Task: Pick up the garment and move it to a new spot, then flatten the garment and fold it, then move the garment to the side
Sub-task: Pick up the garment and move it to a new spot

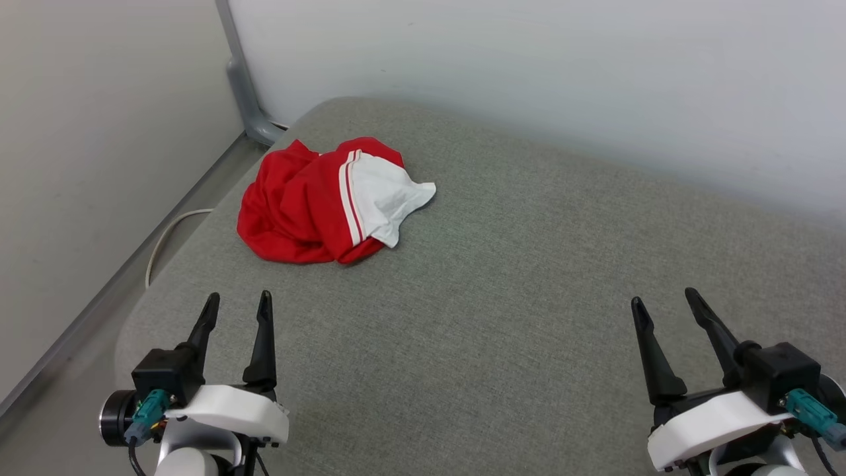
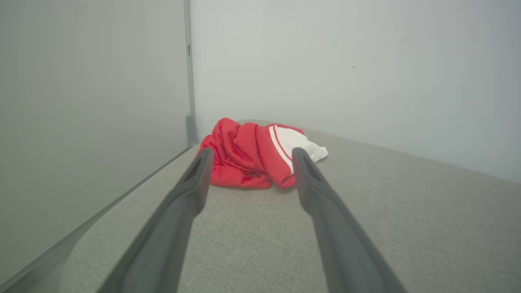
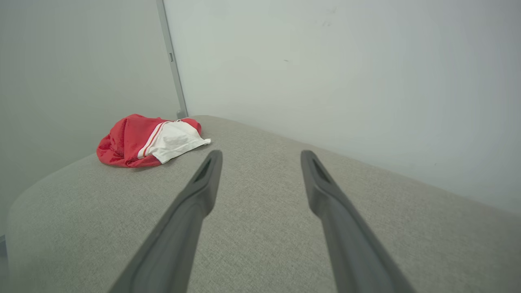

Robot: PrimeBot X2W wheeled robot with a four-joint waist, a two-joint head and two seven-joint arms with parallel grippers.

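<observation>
Head view: I look down on a grey fabric bench [image 1: 502, 317] set against a pale wall [image 1: 529, 66]. The garment [image 1: 310, 205] lies in a crumpled red heap near the bench's far left corner, close to its left edge. A white sleeve with red-and-white striped trim sits on top, spilling toward the right. No lettering shows. My left gripper [image 1: 238, 296] hovers over the near left part of the bench, fingers spread apart and empty, pointing toward the heap but well short of it. My right gripper [image 1: 663, 296] hovers over the near right part, fingers also parted and holding nothing, well apart from the garment. A white cable [image 1: 168, 231] curves along the floor beside the left edge.

Left wrist view: the two dark fingers rise from the bottom, spread wide. The garment sits beyond their tips, framed between them, not touched. The white sleeve faces right.

Right wrist view: the fingers stand apart over bare grey fabric. The garment rests far off toward the upper left, by the bench's far corner, white sleeve nearest me.
</observation>
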